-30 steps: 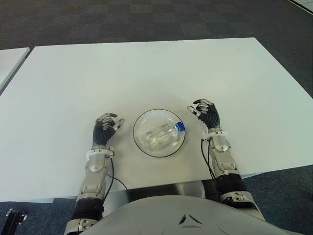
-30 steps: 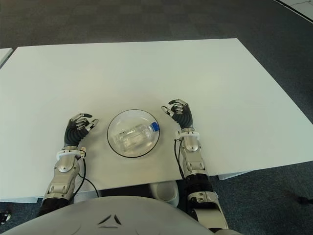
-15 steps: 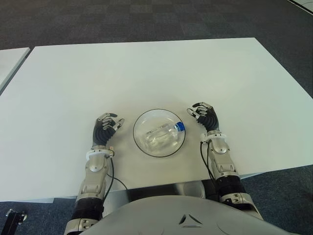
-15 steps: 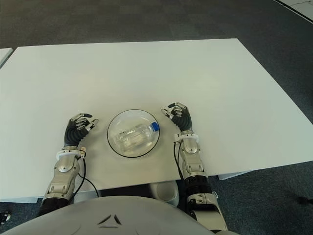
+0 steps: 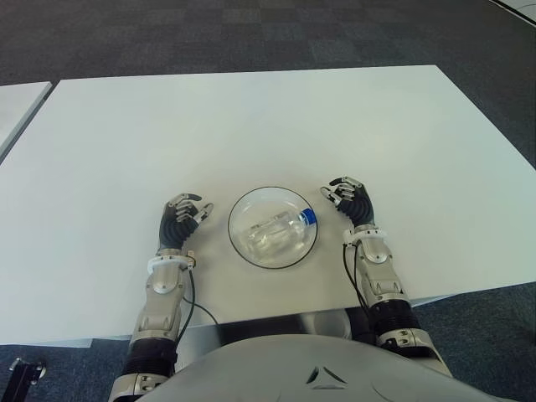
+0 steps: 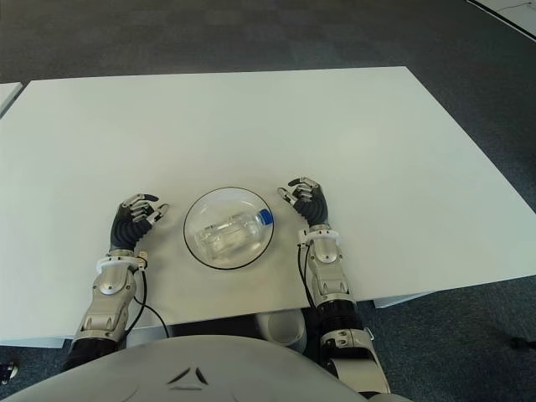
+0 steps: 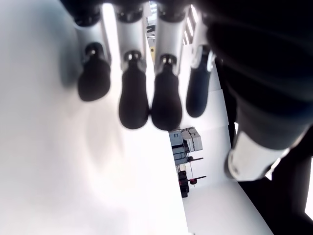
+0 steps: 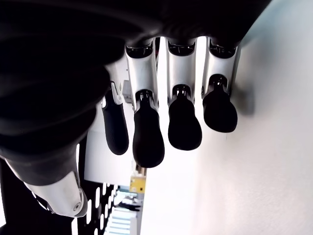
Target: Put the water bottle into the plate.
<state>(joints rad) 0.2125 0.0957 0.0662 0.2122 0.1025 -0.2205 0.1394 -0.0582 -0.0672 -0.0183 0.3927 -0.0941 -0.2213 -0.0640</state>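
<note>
Left eye view: water bottle (image 5: 280, 229) lies on its side inside plate (image 5: 243, 208). Right hand (image 5: 351, 198) is beside the plate's right side, left hand (image 5: 178, 217) beside its left; both are loosely curled, grasping nothing. Placement appears complete; the next move is probably retracting both arms.

The water bottle (image 5: 278, 230) is clear with a blue cap; it lies on its side inside the plate (image 5: 243, 211), cap toward the right rim; the plate is round, see-through glass with a dark rim, near the tabletop's (image 5: 251, 126) front edge.
</note>
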